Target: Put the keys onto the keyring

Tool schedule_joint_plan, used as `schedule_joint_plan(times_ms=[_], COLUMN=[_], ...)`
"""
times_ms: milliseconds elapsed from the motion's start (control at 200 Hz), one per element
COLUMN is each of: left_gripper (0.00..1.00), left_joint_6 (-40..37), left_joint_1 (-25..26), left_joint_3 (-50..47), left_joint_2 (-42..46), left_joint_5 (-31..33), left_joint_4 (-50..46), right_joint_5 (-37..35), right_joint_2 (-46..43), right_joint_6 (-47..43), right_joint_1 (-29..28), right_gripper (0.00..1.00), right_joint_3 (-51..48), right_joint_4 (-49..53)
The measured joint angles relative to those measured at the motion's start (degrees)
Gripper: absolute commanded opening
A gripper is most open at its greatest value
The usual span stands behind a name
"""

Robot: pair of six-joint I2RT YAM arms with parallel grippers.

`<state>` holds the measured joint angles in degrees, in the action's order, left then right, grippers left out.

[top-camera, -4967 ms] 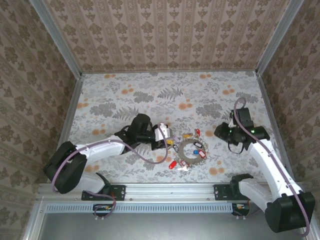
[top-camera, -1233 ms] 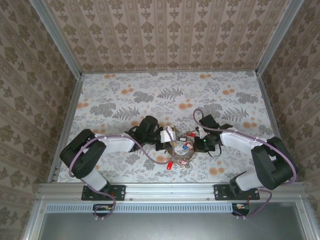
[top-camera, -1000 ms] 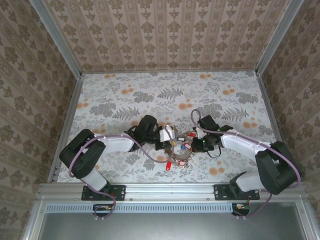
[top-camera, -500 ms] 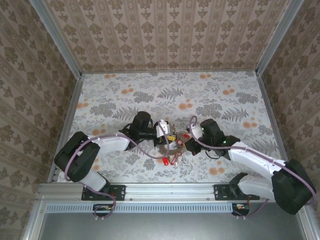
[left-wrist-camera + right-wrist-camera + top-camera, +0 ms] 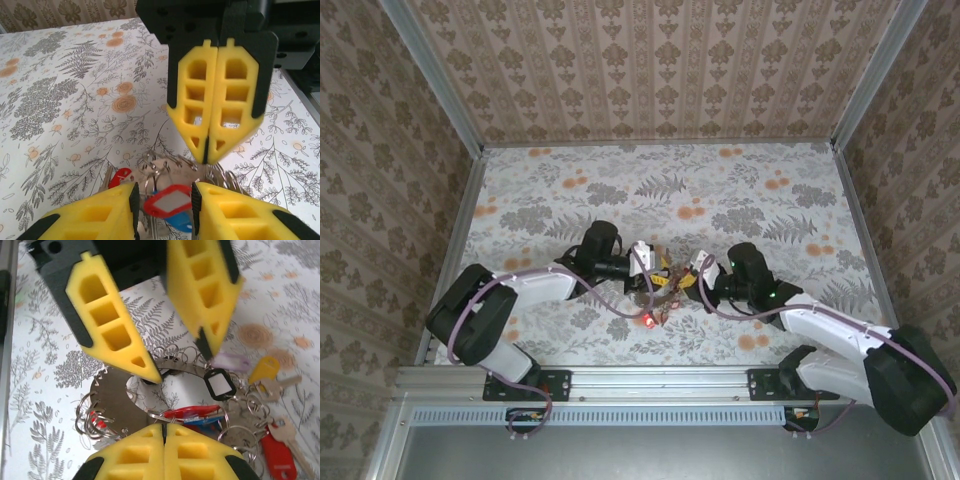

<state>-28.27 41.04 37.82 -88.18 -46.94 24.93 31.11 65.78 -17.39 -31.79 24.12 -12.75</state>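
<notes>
Most of the keys (image 5: pixel 215 385) hung on small wire loops round the rim of the keyring (image 5: pixel 117 400), lifted between the arms near the table's front centre; whether any remained loose, I could not tell. The left gripper (image 5: pixel 170 335) stood partly open astride the ring's far edge (touching it). The right gripper (image 5: pixel 216 117) was pinched shut on the right edge.

Floral-patterned tabletop (image 5: pixel 620 190), damask-papered walls (image 5: pixel 650 70), metal corner posts (image 5: pixel 435 75)

Left gripper (image 5: pixel 164 200) parted, right gripper (image 5: pixel 164 432) pinched tight
</notes>
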Motion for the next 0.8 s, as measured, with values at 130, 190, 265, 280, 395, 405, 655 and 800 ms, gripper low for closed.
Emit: schedule_joint_plan(times_ms=[130, 190, 265, 280, 395, 405, 655, 800], left_gripper=[0.35, 0.35, 0.35, 0.34, 0.34, 0.34, 0.34, 0.34], left_joint_6=[-0.04, -0.28, -1.14, -1.31, -1.75, -1.75, 1.07, 3.54], left_joint_1=[-1.09, -1.77, -2.23, -2.32, -2.86, -2.93, -6.51, -8.02], left_joint_3=[-0.39, -0.72, -0.81, -0.81, -1.38, -1.49, -2.93, -3.28], left_joint_2=[0.09, 0.2, 0.44, 0.55, 1.64, 1.79, 5.99, 7.21], left_joint_5=[-0.48, -0.94, -1.33, -1.36, -0.66, -0.46, 7.96, 11.87], left_joint_4=[1.18, 0.83, -0.2, -0.44, -1.36, -1.36, -1.68, -0.87], right_joint_5=[2.99, 4.11, 4.85, 4.98, 6.21, 6.34, 7.72, 6.45], right_joint_2=[3.74, 5.05, 6.27, 6.43, 6.54, 6.54, 7.5, 11.65], right_joint_6=[-3.76, -5.01, -6.69, -7.19, -9.6, -9.73, -12.17, -14.64], right_joint_1=[0.0, 0.02, 0.04, 0.11, 1.05, 1.16, 0.5, -2.73], right_gripper=[0.0, 0.0, 0.0, 0.0, 0.0, 0.0, 0.0, 0.0], right_joint_3=[0.02, 0.22, 0.85, 1.07, 2.45, 2.51, 2.51, 2.51], right_joint_4=[-4.13, -5.33, -5.44, -5.2, -3.56, -3.5, -2.14, -2.25])
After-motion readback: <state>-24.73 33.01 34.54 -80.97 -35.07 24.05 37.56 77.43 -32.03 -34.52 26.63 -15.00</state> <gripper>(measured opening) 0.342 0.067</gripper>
